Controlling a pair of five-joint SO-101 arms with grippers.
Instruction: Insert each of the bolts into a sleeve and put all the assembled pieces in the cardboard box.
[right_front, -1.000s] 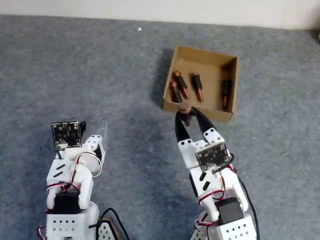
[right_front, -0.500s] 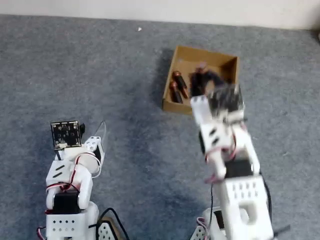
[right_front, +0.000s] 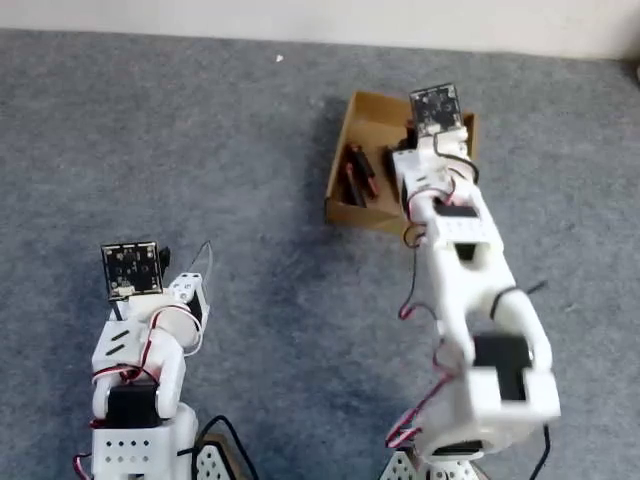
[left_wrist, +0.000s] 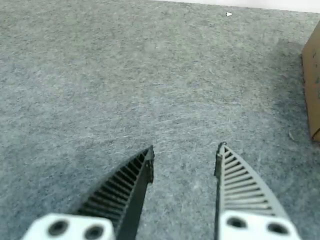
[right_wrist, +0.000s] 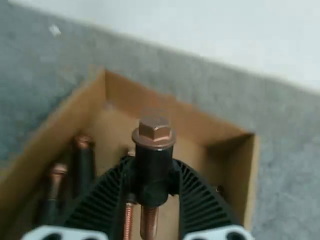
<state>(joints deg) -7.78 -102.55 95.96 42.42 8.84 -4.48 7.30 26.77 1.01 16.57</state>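
Jaws of the right gripper (right_wrist: 152, 172) are clamped tight on a bolt-and-sleeve piece (right_wrist: 153, 150), held over the open cardboard box (right_wrist: 115, 90), where other assembled pieces (right_wrist: 82, 162) lie inside. Over the grey carpet (left_wrist: 100, 75), the left gripper (left_wrist: 184, 152) hangs with jaws spread, holding nothing

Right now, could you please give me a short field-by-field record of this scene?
Right end effector: shut on an assembled piece, over the cardboard box
Held piece: copper-coloured bolt in a black sleeve
Box contents: other assembled pieces lying inside
Left end effector: open, empty, above the grey carpet
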